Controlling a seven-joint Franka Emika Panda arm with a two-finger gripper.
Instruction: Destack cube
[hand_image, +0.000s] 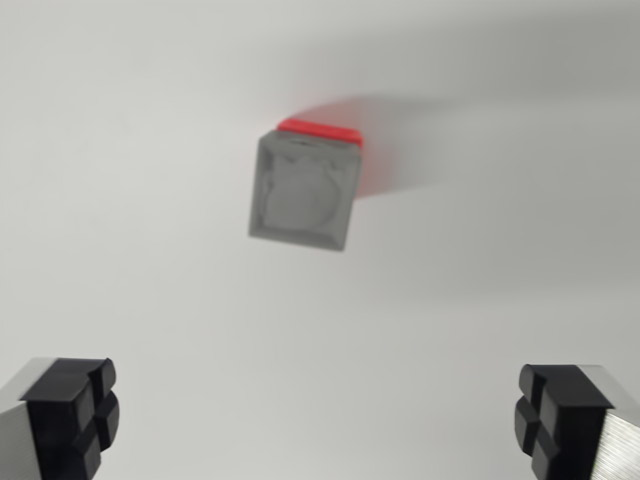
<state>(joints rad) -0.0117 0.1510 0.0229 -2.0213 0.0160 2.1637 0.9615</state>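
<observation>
Wrist view: hand (320, 420) spread wide, fingers (70, 415) empty at the lower corners. At 12 o'clock from it, well apart, a grey cube (303, 192) sits on the white counter (130, 200), seemingly atop a red cube (330, 132); blurred.

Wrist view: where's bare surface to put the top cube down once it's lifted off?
Nearly all of the white surface is bare: the wide patch to the wrist view's left of the grey cube, the strip between it and the open gripper, and the right side beyond the shadow. The only occupied spot is the stack, grey cube on the red cube.
</observation>
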